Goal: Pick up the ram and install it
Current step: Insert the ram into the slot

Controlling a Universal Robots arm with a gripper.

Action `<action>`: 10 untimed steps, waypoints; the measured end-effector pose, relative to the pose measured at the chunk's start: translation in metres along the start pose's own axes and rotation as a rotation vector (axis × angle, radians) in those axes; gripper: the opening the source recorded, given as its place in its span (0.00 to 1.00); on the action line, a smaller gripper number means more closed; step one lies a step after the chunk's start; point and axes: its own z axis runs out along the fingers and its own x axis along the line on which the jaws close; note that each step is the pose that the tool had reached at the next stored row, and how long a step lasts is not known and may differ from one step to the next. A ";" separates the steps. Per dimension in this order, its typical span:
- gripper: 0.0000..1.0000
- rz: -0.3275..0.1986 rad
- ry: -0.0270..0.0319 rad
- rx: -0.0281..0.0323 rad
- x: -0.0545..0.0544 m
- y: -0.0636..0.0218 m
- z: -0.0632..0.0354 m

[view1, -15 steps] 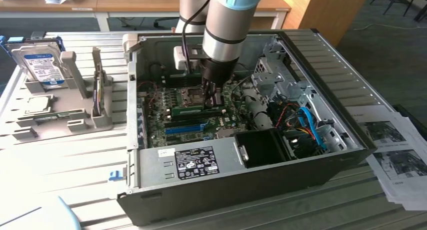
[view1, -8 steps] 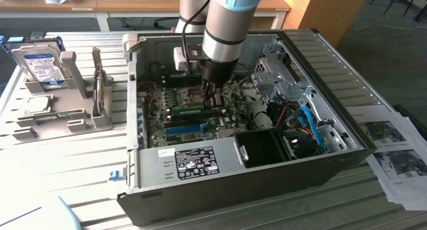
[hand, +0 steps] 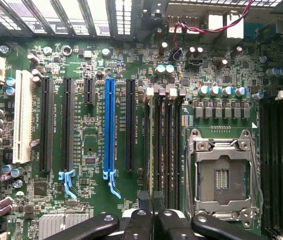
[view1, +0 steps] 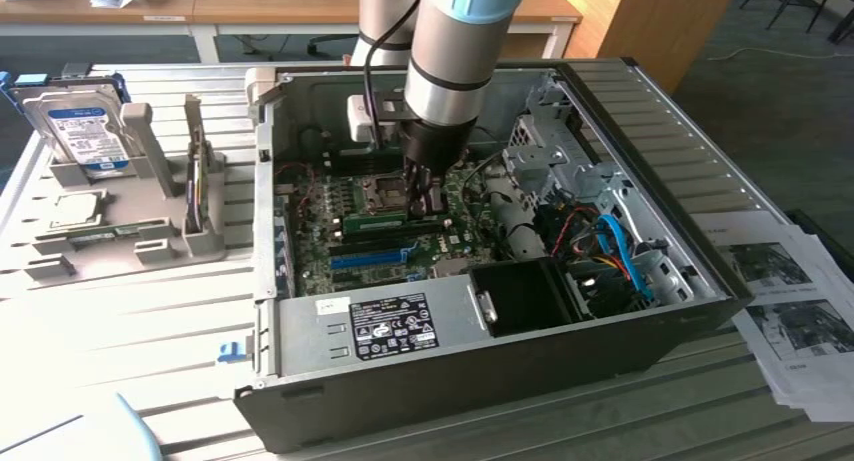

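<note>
The ram is a thin green stick lying along the motherboard inside the open computer case, level with the memory slots. My gripper reaches straight down onto the stick's end nearer the exterior view's right, fingers shut on it. In the wrist view the ram shows edge-on as a pale yellow-green thin strip over the black memory slots. It runs out from between my gripper's black fingers. I cannot tell whether it sits fully in a slot.
A bright blue expansion slot lies beside the memory slots, with the bare CPU socket on the other side. A silver hard drive stands in a grey holder at the exterior view's left. Printed papers lie at the right.
</note>
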 end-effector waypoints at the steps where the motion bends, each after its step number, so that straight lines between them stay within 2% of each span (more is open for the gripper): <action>1: 0.11 0.000 0.0000 0.0000 0.000 0.0000 0.0000; 10: 0.11 0.000 -0.0001 0.0000 -0.001 -0.0002 0.0002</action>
